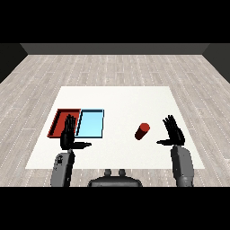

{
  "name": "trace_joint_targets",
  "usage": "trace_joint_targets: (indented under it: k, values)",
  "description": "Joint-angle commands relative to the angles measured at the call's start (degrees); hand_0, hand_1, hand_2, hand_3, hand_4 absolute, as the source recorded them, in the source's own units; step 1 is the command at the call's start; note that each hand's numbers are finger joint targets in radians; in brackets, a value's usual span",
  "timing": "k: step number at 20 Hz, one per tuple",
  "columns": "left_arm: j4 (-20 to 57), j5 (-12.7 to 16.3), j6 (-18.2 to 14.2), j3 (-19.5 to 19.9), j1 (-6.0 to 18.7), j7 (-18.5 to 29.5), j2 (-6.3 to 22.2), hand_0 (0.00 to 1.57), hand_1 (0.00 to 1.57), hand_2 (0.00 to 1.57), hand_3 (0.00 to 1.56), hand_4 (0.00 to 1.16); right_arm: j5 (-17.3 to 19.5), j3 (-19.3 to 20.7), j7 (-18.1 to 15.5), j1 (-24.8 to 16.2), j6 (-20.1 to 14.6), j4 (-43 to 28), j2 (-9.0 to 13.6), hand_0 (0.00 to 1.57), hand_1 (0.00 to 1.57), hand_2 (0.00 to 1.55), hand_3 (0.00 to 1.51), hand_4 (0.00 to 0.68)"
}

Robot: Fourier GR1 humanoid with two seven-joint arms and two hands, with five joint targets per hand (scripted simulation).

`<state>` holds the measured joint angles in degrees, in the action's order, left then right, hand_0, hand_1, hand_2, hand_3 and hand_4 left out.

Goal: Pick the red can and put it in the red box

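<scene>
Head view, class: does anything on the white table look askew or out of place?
Only the red cylindrical can stands out a little: it stands upright on the white table, apart from both trays. The red tray and light blue tray lie neatly side by side.

Head view looks down across table (pixel 121 96).

Red can (pixel 142 131) — standing upright on the white table, well apart from the red tray (pixel 57 121) at left.
</scene>
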<state>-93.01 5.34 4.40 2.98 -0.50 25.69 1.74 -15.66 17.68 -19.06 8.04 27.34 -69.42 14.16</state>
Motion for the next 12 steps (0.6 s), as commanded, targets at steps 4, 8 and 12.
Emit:
trace_joint_targets:
  k: [4, 8, 12]
  values:
    - [0.2, 2.4, 1.4, 3.5, 1.0, -1.0, 2.8, 0.0, 0.0, 0.0, 0.0, 0.0, 0.6, -1.0, -2.9, 1.4, 0.4, 7.1, -1.1, 0.0, 0.0, 0.0, 0.0, 0.0]
    - [-1.3, 0.1, -0.6, 0.0, 0.3, -1.3, 0.1, 0.0, 0.0, 0.0, 0.0, 0.0, -0.2, -3.6, 0.3, -1.2, -2.1, -0.3, -3.5, 0.0, 0.0, 0.0, 0.0, 0.0]
    - [0.6, -0.7, 0.4, -1.3, -2.6, 2.6, -1.1, 0.0, 0.0, 0.0, 0.0, 0.0, 0.5, -6.2, 2.1, -3.3, -5.3, -3.9, -7.5, 0.0, 0.0, 0.0, 0.0, 0.0]
